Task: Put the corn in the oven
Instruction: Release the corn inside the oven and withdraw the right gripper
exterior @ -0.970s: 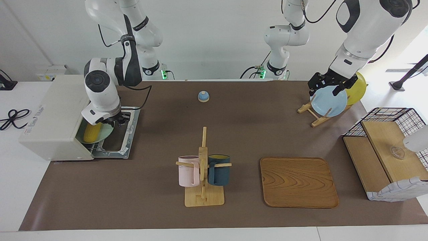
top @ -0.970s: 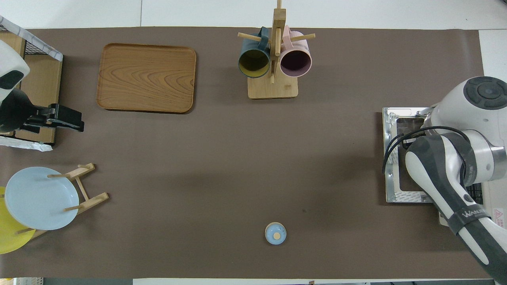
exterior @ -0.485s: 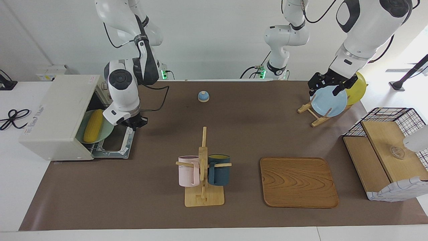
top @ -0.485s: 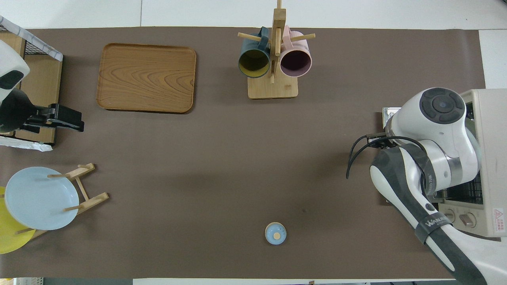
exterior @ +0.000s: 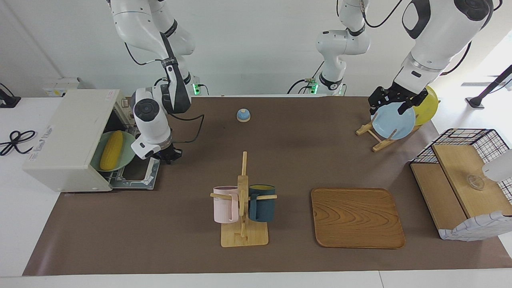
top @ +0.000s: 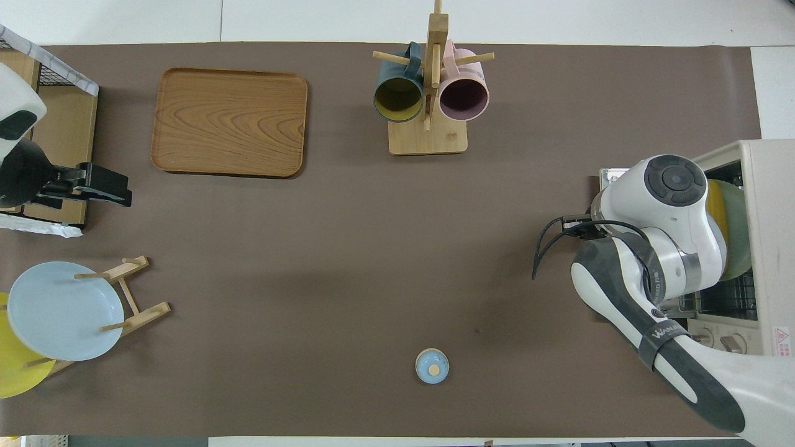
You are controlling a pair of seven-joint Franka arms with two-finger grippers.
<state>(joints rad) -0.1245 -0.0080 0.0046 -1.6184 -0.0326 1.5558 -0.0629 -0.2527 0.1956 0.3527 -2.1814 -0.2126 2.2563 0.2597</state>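
The yellow corn lies on a pale green plate inside the cream-white oven at the right arm's end of the table. The oven's door is open and lies flat in front of it. In the overhead view a sliver of the corn and the plate show inside the oven, partly hidden by the right arm. My right gripper holds nothing and hangs low just past the edge of the open door, outside the oven. My left gripper is open and waits high between the plate rack and the basket.
A mug rack with a pink and a dark blue mug stands mid-table. A wooden tray lies beside it. A small blue bell sits near the robots. A blue plate, a yellow plate and a wire-and-wood basket are at the left arm's end.
My right gripper has drawn back out of the oven's opening and away over the door, leaving the plate with the corn inside. The left arm has not moved.
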